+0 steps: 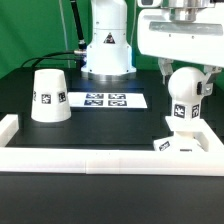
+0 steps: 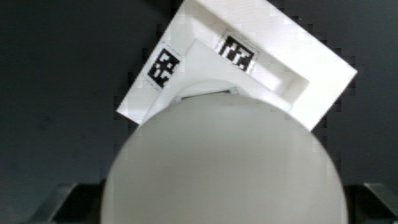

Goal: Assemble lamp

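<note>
The round-topped white bulb (image 1: pixel 185 100) stands upright on the flat square base (image 1: pixel 172 143) at the exterior view's right, just behind the front rail. My gripper (image 1: pixel 187 76) hangs over the bulb's top with one finger on each side. The jaws are closed on the bulb, with each finger against it. In the wrist view the bulb (image 2: pixel 222 150) fills the space between the fingers (image 2: pixel 64 206) of the gripper (image 2: pixel 214 208), and the tagged base (image 2: pixel 267 60) shows beyond it. The cone shade (image 1: pixel 50 97) stands alone at the exterior view's left.
The marker board (image 1: pixel 105 99) lies flat mid-table in front of the robot's pedestal (image 1: pixel 107 50). A long white rail (image 1: pixel 90 156) runs along the front, with short ends at the left (image 1: pixel 8 126) and right (image 1: pixel 214 132).
</note>
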